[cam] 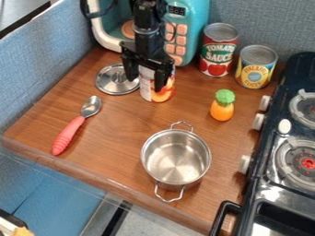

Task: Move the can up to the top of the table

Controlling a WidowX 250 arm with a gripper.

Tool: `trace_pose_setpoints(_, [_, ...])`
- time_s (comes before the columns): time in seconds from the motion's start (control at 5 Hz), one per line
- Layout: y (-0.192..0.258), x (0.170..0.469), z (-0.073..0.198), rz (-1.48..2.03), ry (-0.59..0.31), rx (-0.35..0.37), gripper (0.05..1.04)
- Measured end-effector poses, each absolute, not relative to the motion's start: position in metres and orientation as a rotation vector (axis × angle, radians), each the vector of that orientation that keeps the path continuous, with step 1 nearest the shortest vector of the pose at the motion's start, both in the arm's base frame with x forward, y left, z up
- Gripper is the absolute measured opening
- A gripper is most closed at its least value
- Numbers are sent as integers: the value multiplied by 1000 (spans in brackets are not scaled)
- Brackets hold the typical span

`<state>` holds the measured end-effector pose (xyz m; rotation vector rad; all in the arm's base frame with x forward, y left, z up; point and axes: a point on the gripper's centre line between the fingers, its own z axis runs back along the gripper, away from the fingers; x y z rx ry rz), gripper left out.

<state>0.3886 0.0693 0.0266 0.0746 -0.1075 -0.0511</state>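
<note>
The black gripper (146,77) hangs at the upper middle, over the left part of a can (164,93) with a white and orange label. Its two fingers stand apart, one left of the can and the other across the can's front. The can is upright on the wooden table (117,133), its top mostly hidden behind the gripper. Whether the fingers touch it, I cannot tell.
A metal lid (115,80) lies left of the can, a toy microwave (195,27) behind. Tomato can (218,53), pineapple can (254,69) and orange toy (221,108) stand right. Spoon (69,131) front left, pot (175,159) front, stove (286,124) at right edge.
</note>
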Motion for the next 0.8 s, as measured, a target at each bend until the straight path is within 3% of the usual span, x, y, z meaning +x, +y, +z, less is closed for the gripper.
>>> trace_pose_setpoints(0.2, [68, 369, 18, -55, -47, 87, 1001])
trace_pose_setpoints(0.6, [62, 319, 33, -66, -26, 95, 1001])
trace_pose_setpoints(0.8, [59, 310, 50, -57, -49, 85, 1001])
